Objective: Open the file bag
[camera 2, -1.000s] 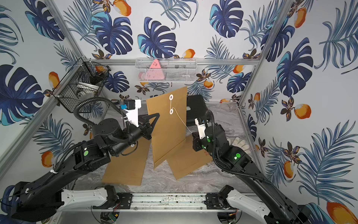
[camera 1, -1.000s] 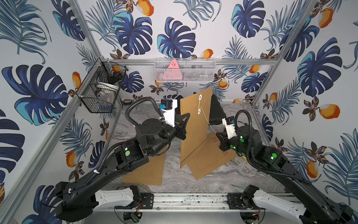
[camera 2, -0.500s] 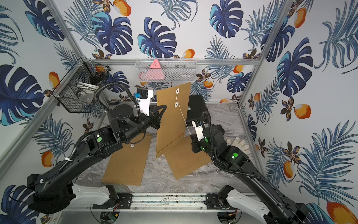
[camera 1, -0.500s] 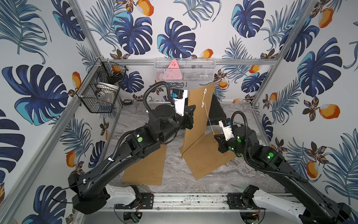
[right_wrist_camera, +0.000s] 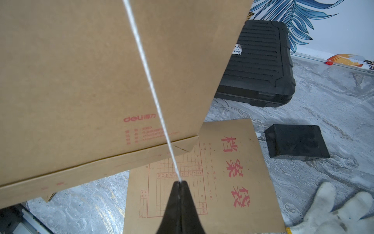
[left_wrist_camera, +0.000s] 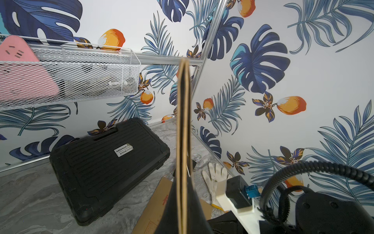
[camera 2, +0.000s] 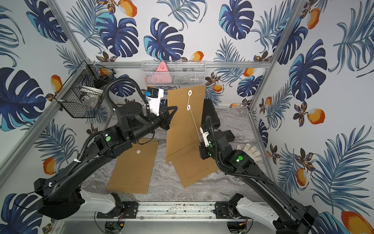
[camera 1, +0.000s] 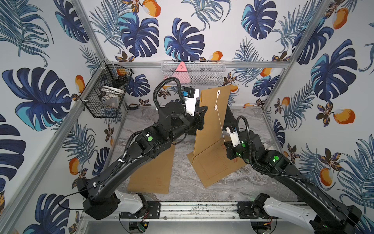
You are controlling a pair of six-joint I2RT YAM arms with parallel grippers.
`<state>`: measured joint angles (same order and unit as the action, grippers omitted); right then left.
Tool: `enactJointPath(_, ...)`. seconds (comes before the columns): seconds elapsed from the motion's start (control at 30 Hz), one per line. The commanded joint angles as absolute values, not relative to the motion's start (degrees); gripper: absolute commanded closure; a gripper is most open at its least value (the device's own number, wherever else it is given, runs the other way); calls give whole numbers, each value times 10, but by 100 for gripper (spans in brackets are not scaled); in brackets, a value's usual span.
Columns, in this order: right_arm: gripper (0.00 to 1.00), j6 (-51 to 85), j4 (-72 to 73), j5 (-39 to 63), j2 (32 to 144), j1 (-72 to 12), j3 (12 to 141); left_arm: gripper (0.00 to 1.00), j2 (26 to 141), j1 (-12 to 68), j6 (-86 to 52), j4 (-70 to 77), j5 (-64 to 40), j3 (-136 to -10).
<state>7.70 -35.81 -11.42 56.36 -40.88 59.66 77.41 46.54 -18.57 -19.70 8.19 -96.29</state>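
Observation:
A brown file bag (camera 1: 210,125) (camera 2: 184,125) is held upright in the air above mid-table, its two white discs (camera 1: 216,106) facing the right arm. My left gripper (camera 1: 203,110) (camera 2: 175,108) is shut on the bag's side edge; in the left wrist view the bag's edge (left_wrist_camera: 183,121) runs straight out between the fingers of my left gripper (left_wrist_camera: 183,182). A white string (camera 1: 220,123) (right_wrist_camera: 149,81) stretches taut from the lower disc down to my right gripper (camera 1: 227,144) (right_wrist_camera: 179,182), which is shut on its end.
A second file bag (camera 1: 216,168) lies flat under the upright one, a third (camera 1: 153,174) flat at the left. A black tool case (left_wrist_camera: 109,168), a small black box (right_wrist_camera: 295,140) and a white glove (camera 2: 250,151) lie behind and right. A wire basket (camera 1: 107,95) hangs left.
My left arm has swung toward the back, tilting the file bag more upright. My right gripper has kept hold of the string, which now runs taut.

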Motion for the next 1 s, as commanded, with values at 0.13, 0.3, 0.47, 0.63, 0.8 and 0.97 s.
enactJointPath(0.13,100,53,-342,-44,555,-410,585,100,768,461,-196,-173,81,-961)
enactJointPath(0.3,100,34,-334,12,554,-410,585,100,761,459,-199,-171,83,-952)
enactJointPath(0.47,100,16,-325,70,549,-410,578,100,757,456,-198,-171,88,-943)
enactJointPath(0.63,100,6,-311,127,544,-411,573,100,749,448,-202,-171,88,-930)
enactJointPath(0.8,100,-8,-303,171,545,-414,572,100,744,438,-207,-170,86,-923)
enactJointPath(0.97,100,-21,-305,214,558,-417,577,100,742,435,-208,-172,89,-920)
